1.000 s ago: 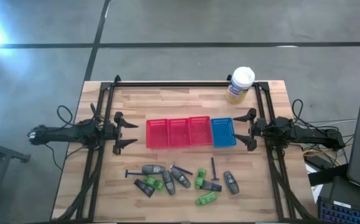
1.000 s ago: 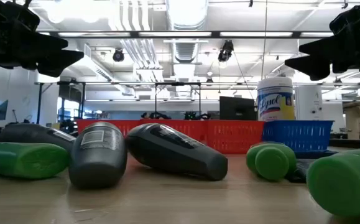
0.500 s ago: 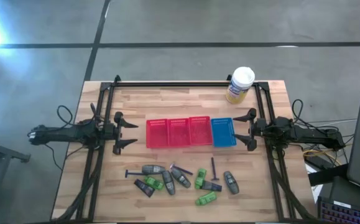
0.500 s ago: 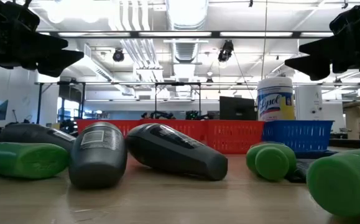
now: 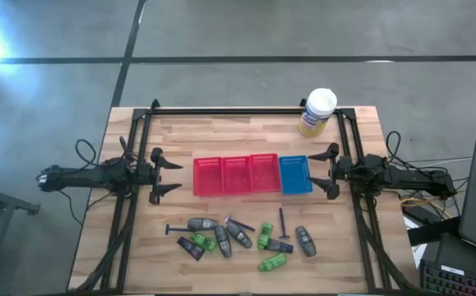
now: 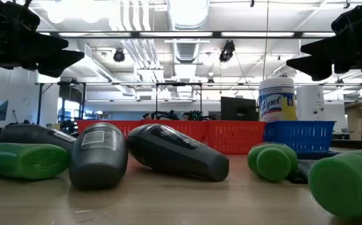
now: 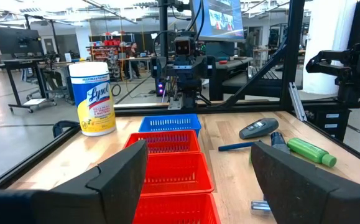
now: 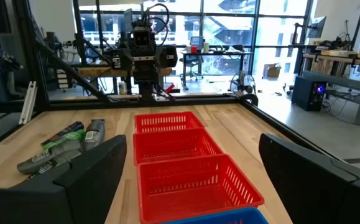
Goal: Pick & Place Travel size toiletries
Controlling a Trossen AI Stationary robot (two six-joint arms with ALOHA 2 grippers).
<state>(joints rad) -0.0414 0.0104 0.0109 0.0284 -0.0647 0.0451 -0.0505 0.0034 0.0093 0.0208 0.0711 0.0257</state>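
Two grippers are hanging spread wide and empty at the table's sides as I am watching: the left gripper [image 5: 165,174] is waiting beside the red end of the basket row, the right gripper [image 5: 328,172] beside the blue end. I am seeing the travel size toiletries [image 5: 242,237] lying loose on the pale wooden table [image 5: 353,247] along its near edge, well short of both grippers and nearer to me than the baskets. I am looking at a scattered cluster: grey oval mini bottles [image 5: 306,241] lying on their sides, bright green mini tubes [image 5: 273,263], thin dark razors [image 5: 283,222] and a small black tube [image 5: 189,247]. Beyond them, mid-table, three red mesh baskets [image 5: 236,174] are sitting in a row, touching a blue mesh basket [image 5: 295,174] at their right end. Farthest back, a tall white-and-yellow wipes canister [image 5: 317,113] is standing upright at the far right corner.
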